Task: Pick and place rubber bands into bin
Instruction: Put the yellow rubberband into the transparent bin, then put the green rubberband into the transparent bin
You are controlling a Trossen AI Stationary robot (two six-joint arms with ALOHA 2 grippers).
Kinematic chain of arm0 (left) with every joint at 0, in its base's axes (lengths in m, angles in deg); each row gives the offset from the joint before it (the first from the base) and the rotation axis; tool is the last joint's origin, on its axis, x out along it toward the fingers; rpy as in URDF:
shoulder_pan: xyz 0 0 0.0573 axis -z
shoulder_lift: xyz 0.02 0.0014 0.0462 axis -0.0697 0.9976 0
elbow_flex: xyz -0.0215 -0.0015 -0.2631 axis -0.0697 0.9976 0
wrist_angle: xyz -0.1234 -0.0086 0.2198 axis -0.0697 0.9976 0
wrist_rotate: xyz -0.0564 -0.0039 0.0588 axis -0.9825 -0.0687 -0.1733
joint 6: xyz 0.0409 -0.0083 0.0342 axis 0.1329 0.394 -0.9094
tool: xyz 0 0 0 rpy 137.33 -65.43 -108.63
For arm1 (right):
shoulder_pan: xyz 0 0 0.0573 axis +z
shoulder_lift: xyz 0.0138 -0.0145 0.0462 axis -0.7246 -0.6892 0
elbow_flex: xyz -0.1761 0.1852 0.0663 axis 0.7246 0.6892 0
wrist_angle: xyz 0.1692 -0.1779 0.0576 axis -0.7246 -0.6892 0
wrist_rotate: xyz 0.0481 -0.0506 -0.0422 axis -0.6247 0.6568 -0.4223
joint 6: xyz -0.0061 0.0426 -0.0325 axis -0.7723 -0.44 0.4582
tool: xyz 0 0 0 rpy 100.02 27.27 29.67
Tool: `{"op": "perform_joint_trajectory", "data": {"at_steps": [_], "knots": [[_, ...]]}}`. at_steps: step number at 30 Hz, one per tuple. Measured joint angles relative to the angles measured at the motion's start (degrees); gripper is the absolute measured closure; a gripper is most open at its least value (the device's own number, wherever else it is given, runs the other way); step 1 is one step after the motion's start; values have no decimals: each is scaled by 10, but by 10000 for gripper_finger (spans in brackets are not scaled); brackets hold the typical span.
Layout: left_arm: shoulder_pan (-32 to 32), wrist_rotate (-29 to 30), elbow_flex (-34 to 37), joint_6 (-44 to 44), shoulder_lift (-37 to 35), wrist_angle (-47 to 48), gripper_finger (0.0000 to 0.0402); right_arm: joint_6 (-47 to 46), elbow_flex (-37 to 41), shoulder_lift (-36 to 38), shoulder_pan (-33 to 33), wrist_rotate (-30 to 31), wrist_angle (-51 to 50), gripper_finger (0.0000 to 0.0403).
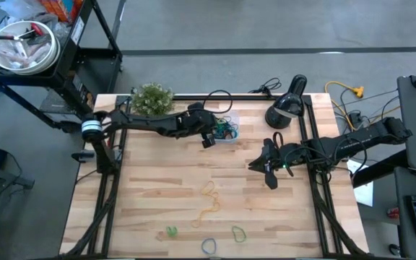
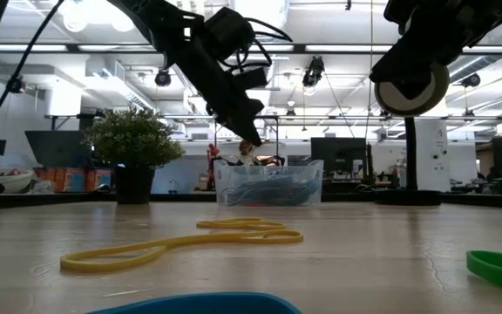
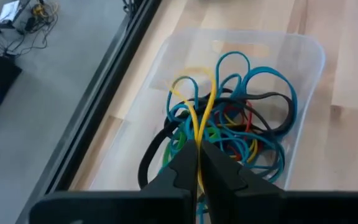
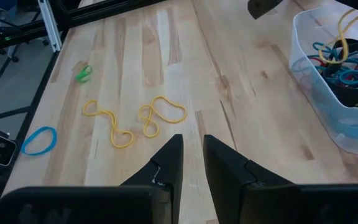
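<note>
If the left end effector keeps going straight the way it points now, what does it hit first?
Most likely the pile of rubber bands in the bin. The left end effector, shut on a yellow rubber band, points down into it. Depth is hard to judge.

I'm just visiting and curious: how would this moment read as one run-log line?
left gripper: shut on yellow band, over bin | right gripper: open, empty, above table

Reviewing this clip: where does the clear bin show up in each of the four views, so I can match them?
High view: the bin at the table's far edge, under the left end effector.
Low view: centre, on the tabletop.
Left wrist view: fills the frame.
Right wrist view: at the right edge.
Shared landmark: the yellow rubber band hanging over it.
</note>
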Motion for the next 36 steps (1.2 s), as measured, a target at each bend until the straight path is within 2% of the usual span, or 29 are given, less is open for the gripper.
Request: {"op": "perform_joint_trajectory", "data": {"at_steps": [13,25,28,32,36], "knots": [[-8,-8,1,-3,-1,11,398,1,0,0,0,0,0,344],[-8,-14,0,-14,-11,14,285,-9,0,0,0,0,0,344],[-4,-13,0,-13,-22,18,275,-29,0,0,0,-6,-1,344],[6,-18,0,-12,-58,40,272,-37,3,-2,1,-48,-1,344],[22,-72,4,-12,-106,81,272,-42,4,-19,15,-91,24,344]]}}
